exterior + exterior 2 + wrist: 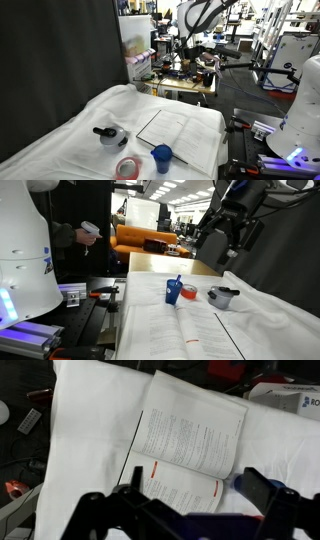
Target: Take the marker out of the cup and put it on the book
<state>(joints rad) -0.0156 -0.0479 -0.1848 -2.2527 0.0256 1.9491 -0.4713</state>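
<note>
One gripper [222, 248], jaws spread wide and nothing between them. It hangs above the table, well apart from the cup. In the wrist view its two dark fingers [95, 510] frame the bottom edge, with the book under them.

One book [182, 130], open flat on the white cloth [80, 125], two pages showing, with printed text visible in the wrist view. Nothing lies on it.

One cup [174, 293], blue, upright on the cloth just beside the book's edge.

One marker [180, 280], blue, standing in the cup, its top poking above the rim and leaning slightly. It isn't out yet.

One tape ring [127, 167], pink-red, flat on the cloth just beside the cup; can't tell whether they touch.

One pot [224, 297], grey and round with a black piece on top, on the cloth near the ring and on the far side from the book.

Cup, ring and pot show in both exterior views. The marker is too small to make out where the cup sits at the bottom of the frame.
</note>
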